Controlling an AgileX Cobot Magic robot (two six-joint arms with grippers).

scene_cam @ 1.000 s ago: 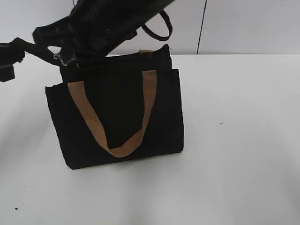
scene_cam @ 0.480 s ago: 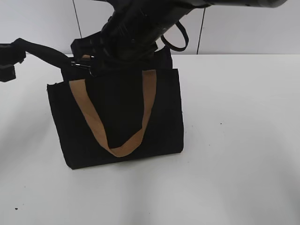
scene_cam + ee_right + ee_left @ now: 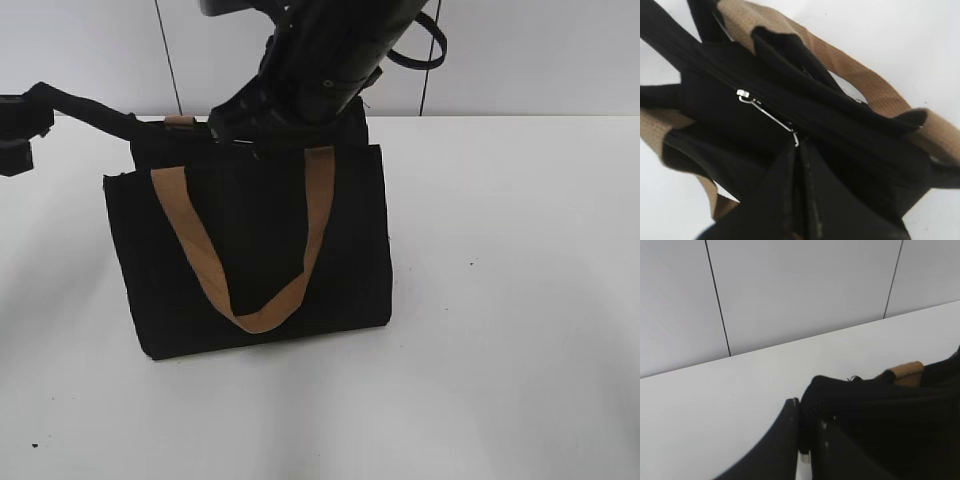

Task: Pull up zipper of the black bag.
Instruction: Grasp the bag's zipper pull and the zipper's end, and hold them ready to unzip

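So nearest the exterior camera is bare white table, then the black bag standing upright a bit left of centre, one tan handle drooping down its front panel in a U. Up at the bag's 12 o'clock the right gripper comes down over the top edge; its wrist camera shows the fingers pinched together on the end of the zipper, a thin silver pull lying along the black zip line. Over at 10 o'clock the left gripper has a black strap from the bag's top corner clamped between its fingers. Behind everything is a pale panelled wall.
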